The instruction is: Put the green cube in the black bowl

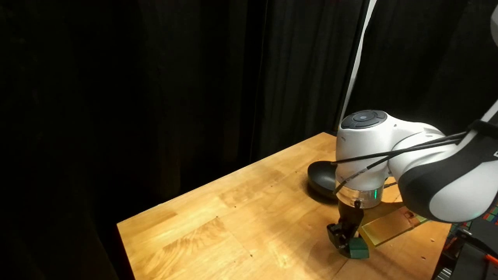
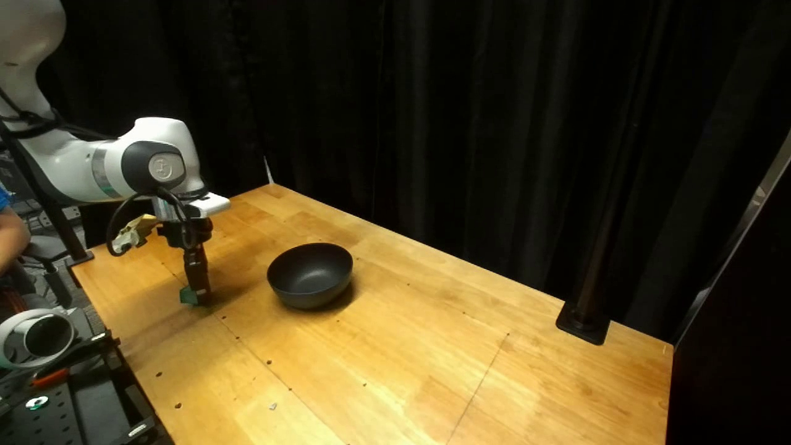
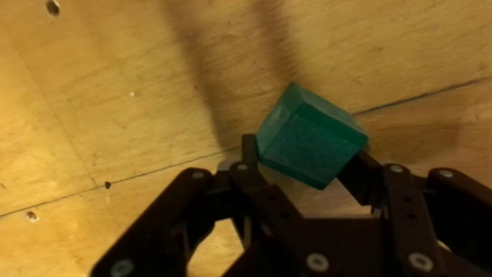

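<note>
The green cube [image 3: 311,142] is a small teal block between the two fingertips of my gripper [image 3: 303,161] in the wrist view. It sits turned at an angle. One finger touches it near a corner and the other finger's tilted pad lies against a face. The cube also shows at the fingertips in both exterior views [image 1: 358,249] [image 2: 188,296]. My gripper [image 1: 347,243] points down, low over the table; I cannot tell whether the cube touches the wood. The black bowl [image 2: 312,296] stands upright on the table, apart from the gripper. The arm partly hides the bowl [image 1: 322,179] in an exterior view.
The wooden table [image 2: 426,352] has small holes and seams. A black post base [image 2: 583,322] stands at its far edge. A dark cart [image 2: 93,395] with a white round container [image 2: 37,339] stands beside the table. A yellowish flat part [image 1: 389,227] sticks out at the wrist.
</note>
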`<control>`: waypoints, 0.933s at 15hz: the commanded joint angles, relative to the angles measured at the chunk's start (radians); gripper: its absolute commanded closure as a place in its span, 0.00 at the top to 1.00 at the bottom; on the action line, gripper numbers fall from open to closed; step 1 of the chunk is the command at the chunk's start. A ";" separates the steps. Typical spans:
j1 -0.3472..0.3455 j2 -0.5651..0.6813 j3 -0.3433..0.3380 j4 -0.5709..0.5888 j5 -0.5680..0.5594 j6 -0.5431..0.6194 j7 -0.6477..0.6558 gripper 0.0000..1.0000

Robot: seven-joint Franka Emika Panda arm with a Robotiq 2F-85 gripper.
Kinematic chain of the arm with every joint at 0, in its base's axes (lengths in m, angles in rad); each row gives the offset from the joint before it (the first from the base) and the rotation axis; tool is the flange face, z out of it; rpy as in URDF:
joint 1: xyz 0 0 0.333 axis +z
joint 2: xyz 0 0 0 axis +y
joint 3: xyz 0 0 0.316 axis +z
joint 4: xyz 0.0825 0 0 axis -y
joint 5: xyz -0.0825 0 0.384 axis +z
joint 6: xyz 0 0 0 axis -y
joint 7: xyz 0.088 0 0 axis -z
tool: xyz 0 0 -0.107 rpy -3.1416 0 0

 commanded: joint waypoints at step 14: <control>-0.116 -0.178 0.005 0.115 -0.802 -0.159 0.809 0.28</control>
